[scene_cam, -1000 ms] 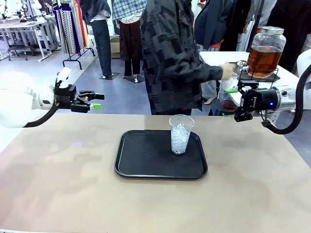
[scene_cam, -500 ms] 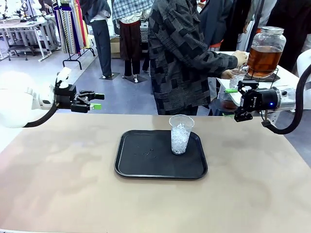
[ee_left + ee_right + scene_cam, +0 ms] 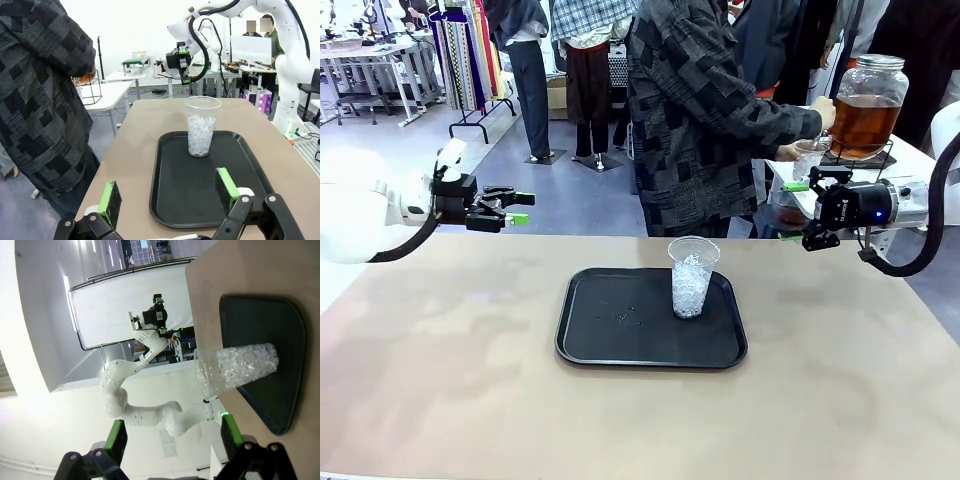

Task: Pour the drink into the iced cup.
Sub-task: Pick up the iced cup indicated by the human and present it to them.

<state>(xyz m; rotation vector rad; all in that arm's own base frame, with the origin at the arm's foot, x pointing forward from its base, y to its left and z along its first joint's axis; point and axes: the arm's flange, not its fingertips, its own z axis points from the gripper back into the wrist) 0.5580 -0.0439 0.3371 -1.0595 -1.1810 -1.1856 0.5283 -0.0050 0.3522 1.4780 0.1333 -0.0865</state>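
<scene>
The iced cup [image 3: 692, 278], clear plastic and full of ice, stands upright at the right of a black tray [image 3: 620, 335] in mid-table. The drink [image 3: 863, 115], amber in a big glass jar with a metal lid, sits on a white side table at the far right. A person in a dark patterned jacket [image 3: 700, 110] has both hands at the jar's tap. My left gripper [image 3: 515, 208] hovers open off the table's far left edge. My right gripper [image 3: 802, 212] hovers open at the far right. The wrist views show the cup [image 3: 201, 126] [image 3: 240, 367] well beyond the open fingers.
The jar rests on a black wire stand [image 3: 865, 158]. Small ice bits lie scattered on the tray's left half [image 3: 618, 312]. Other people and clothes racks [image 3: 460, 60] stand behind the table. The tan tabletop [image 3: 450, 380] spreads wide around the tray.
The person has stepped right and brought both hands up to the jar's tap. Both arms and the cup have stayed still.
</scene>
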